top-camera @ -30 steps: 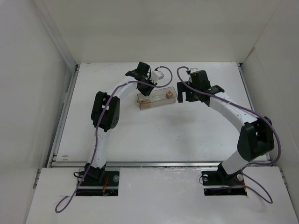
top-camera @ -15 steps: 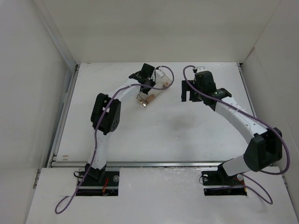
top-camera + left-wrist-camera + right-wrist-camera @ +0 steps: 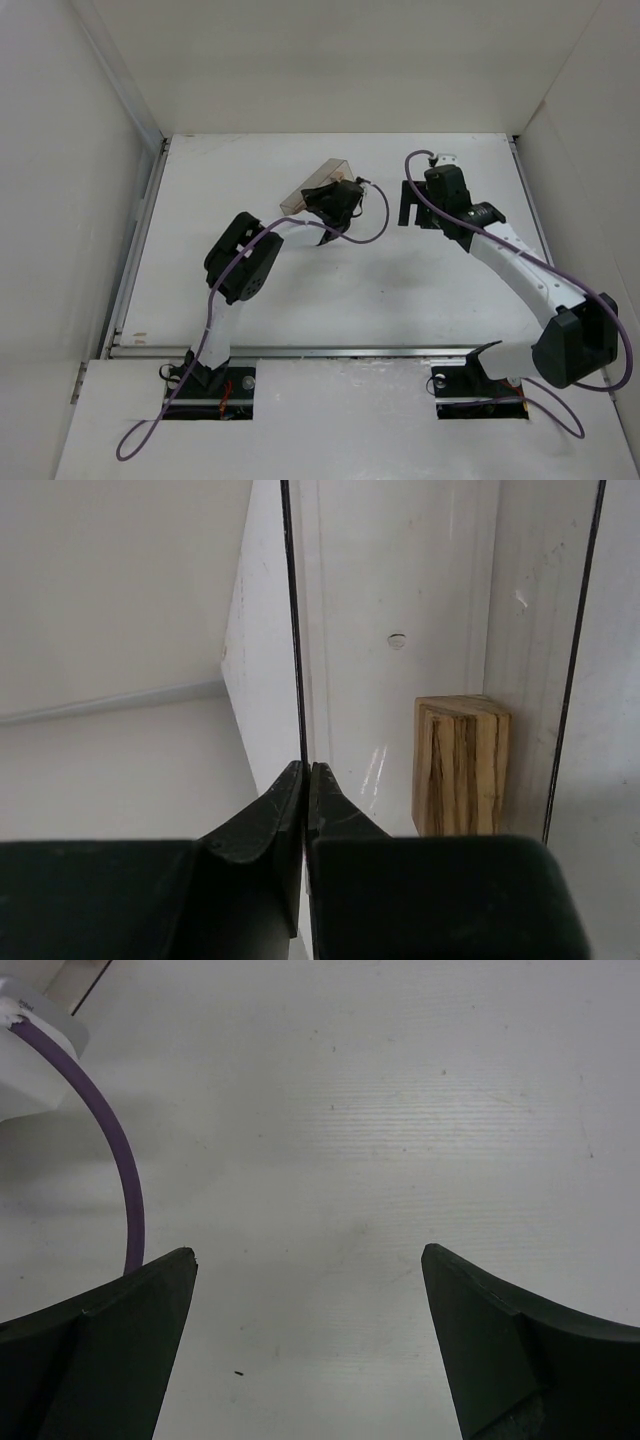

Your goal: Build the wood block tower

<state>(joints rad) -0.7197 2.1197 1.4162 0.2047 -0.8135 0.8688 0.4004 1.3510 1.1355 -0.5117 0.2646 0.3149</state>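
Pinching one thin wall of the long clear plastic rectangular box between the left jaws, pressed together on it, and holding it tilted over the white table. Holding the right jaws spread wide on nothing, well to the right of the box, with open table all around. Showing, from the left wrist, a light-tan wooden block inside the box, just right of the pinched wall; possible to make out from above too.

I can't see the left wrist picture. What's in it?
The left end effector is shut on the thin wall of a clear box. A tan wood block shows inside the box.
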